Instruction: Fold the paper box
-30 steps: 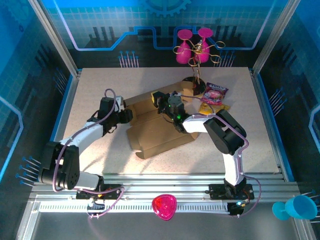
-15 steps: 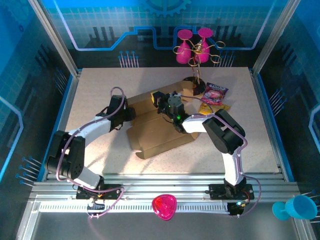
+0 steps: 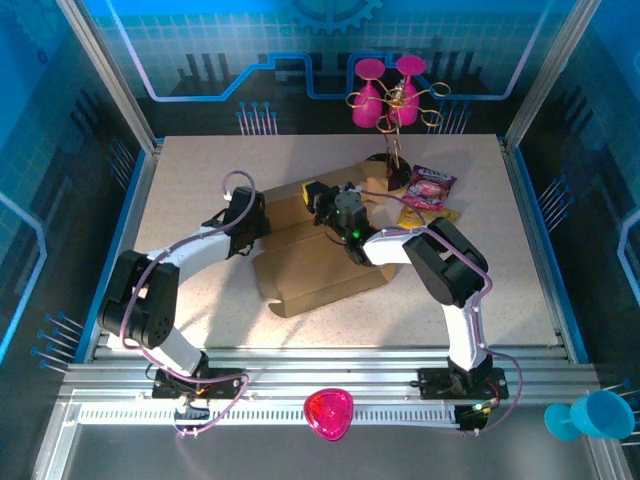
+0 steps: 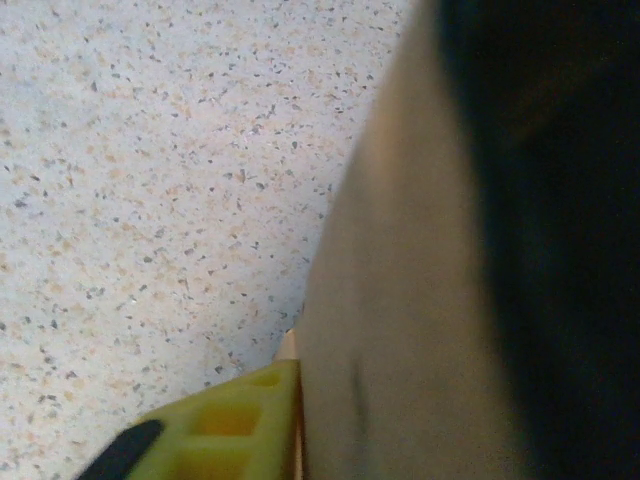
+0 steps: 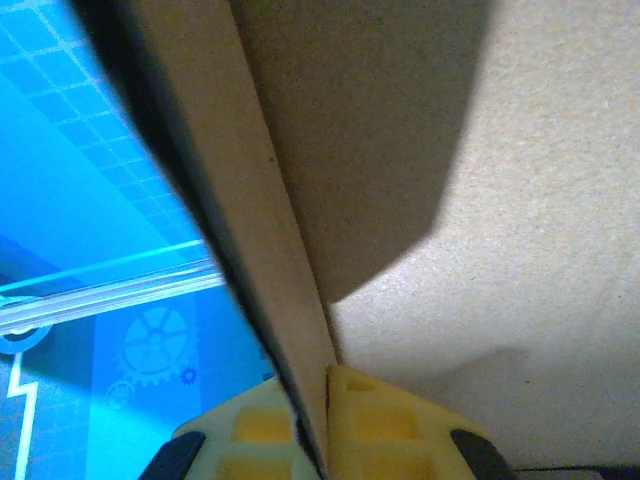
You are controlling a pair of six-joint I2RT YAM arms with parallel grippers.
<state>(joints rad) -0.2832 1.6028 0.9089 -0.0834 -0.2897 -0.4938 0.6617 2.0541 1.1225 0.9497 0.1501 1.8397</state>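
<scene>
Near the middle of the speckled surface point(image 3: 200, 180) lies the paper box point(image 3: 320, 268), a brown cardboard sheet with its broad panel flat. Its long axis runs left to right, the right end set a little farther from the arm bases. Both arms reach to its far edge, so almost all of the cardboard lies on the near side of the claws, towards the bases.

From above, the right claw point(image 3: 323, 204) sits at the middle of that far edge. Its wrist view shows the yellow fingers point(image 5: 385, 420) clenched on a thin raised flap of the box point(image 5: 480, 250), one on each side of the edge, with the blue back wall beyond.

The left claw point(image 3: 256, 224) is at the far left corner of the sheet. In its wrist view a single yellow finger point(image 4: 240, 425) lies against the cardboard point(image 4: 400, 300), with bare surface to the left. The other finger is hidden, so I cannot tell whether this claw is clenched or released.

The fold looks part done. The far flap is up and the near panel is flat. The next move probably turns on that flap's crease, which runs along the long axis. The right claw is the one holding the flap, so it would carry it over towards the bases while the left steadies the corner. The snack bags point(image 3: 428, 190) lie just beyond the right end, clear of that path.
</scene>
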